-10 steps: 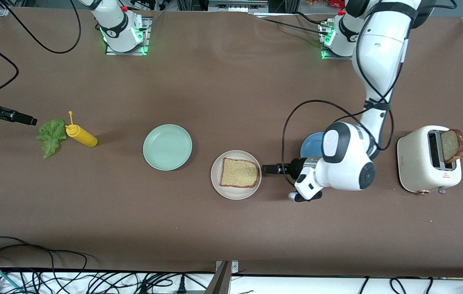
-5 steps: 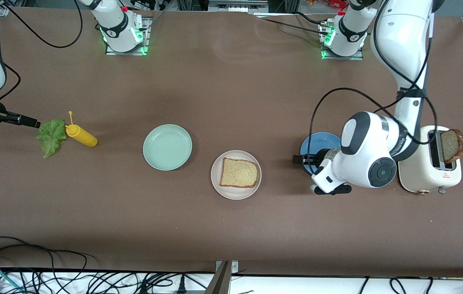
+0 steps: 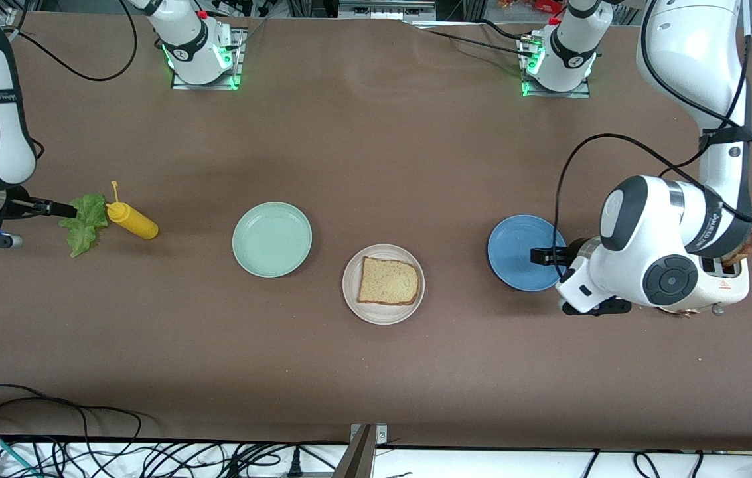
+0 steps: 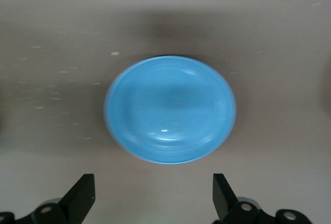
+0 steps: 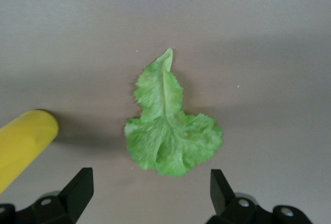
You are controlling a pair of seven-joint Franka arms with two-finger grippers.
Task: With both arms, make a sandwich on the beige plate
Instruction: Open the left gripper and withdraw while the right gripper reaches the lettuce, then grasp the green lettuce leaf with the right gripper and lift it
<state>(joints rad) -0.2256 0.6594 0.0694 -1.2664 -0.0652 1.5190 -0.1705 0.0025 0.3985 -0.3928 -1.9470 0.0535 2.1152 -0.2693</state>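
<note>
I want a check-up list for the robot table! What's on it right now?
Surface: brown table, a few pale specks.
Job's things: beige plate holding one bread slice; lettuce leaf flat on the table beside the yellow bottle; toaster mostly hidden by the left arm.
Clutter: mint-green plate and blue plate, nothing on them.
Grippers: left gripper open over the blue plate's edge; right gripper open over the lettuce leaf.
Cables: black cables bunched off the table edge nearest the front camera.
Surroundings: metal frames and other equipment behind the far table edge.
</note>
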